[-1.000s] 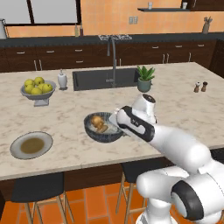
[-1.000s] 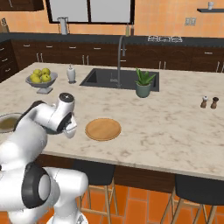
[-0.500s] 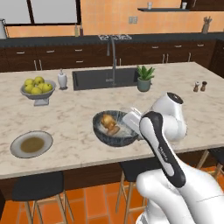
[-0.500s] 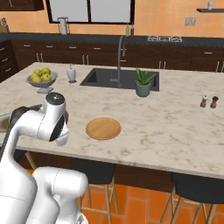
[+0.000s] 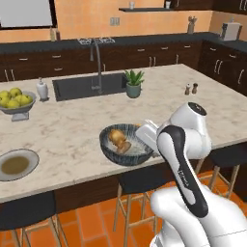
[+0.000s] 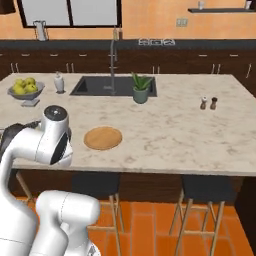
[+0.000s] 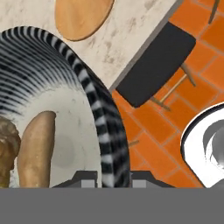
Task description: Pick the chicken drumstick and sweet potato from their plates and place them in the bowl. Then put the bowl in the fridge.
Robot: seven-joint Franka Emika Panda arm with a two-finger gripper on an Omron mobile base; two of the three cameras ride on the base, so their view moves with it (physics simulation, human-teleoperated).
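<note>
The dark ribbed bowl (image 5: 120, 153) hangs just above the counter's front edge, held by its right rim in my gripper (image 5: 146, 134), which is shut on it. Inside lie the golden-brown chicken drumstick (image 5: 116, 135) and the sweet potato (image 5: 124, 146). In the hand view the striped bowl wall (image 7: 103, 131) runs between the fingertips of the gripper (image 7: 113, 178), with the sweet potato (image 7: 37, 146) and part of the drumstick (image 7: 6, 148) on the pale inside. The grey plate (image 5: 16, 164) and the tan plate (image 6: 102, 137) lie bare on the counter. The fridge is out of view.
A footed bowl of yellow-green fruit (image 5: 14, 101) stands at the far left, near a sink with faucet (image 5: 96, 62), a potted plant (image 5: 133, 83) and two shakers (image 5: 191, 89). Dark stools (image 7: 155, 65) stand under the counter's front edge on orange floor.
The arm has drawn the bowl back toward the counter's front edge and rightward, folding in close to the base. The whole scene has shifted left, so the camera has moved too.
</note>
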